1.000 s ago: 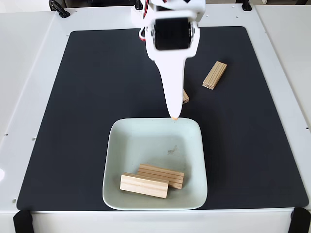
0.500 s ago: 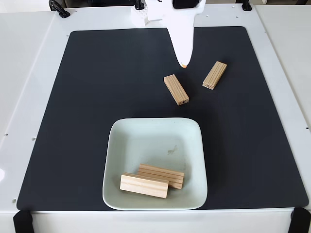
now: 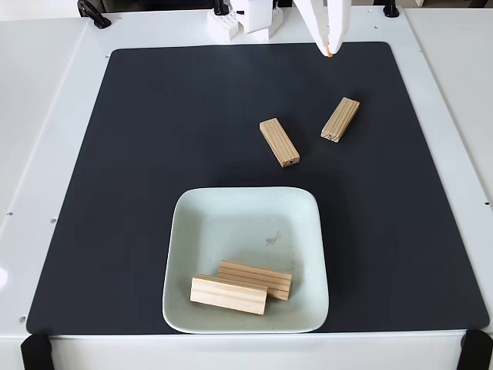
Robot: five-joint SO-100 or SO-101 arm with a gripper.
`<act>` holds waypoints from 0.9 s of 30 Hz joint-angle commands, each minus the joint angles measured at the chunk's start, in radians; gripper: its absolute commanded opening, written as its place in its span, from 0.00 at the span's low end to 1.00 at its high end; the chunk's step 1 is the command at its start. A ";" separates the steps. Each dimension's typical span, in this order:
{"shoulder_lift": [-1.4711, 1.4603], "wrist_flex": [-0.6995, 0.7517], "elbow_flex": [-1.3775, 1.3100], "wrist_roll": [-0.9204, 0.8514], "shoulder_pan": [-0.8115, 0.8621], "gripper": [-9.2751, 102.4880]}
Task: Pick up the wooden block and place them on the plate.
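My gripper (image 3: pixel 330 51) is up at the top of the fixed view, near the far edge of the black mat (image 3: pixel 154 154). My white fingers (image 3: pixel 320 23) point down, and there is a small orange tip at the very end. The fingers look pressed close together, with just a thin line between them. They are shut. I see nothing held in them.

Below my gripper, two wooden blocks lie flat on the mat. One block (image 3: pixel 340 119) is a bit to the right and tilts, with its top end leaning right. The other block (image 3: pixel 279 142) is to the left of it and a little lower, and it tilts the other way. The two blocks are near each other but do not touch. Neither one touches my gripper.

Lower down, close to the near edge of the mat, sits the pale green plate (image 3: pixel 185 231). It is a soft square with round corners and a raised rim. Two more wooden blocks lie inside it, in the lower part. The front block (image 3: pixel 229 294) lies across the plate. The back block (image 3: pixel 258 276) sits just behind it and touches it, and I can see the lines on its top.

The mat lies on a white table (image 3: pixel 46 116).
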 commanded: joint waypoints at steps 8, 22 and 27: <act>-0.377 0.063 -0.353 -0.124 -0.029 0.08; -0.676 0.069 -0.400 -0.164 -0.064 0.08; -0.678 0.078 -0.370 -0.164 -0.064 0.08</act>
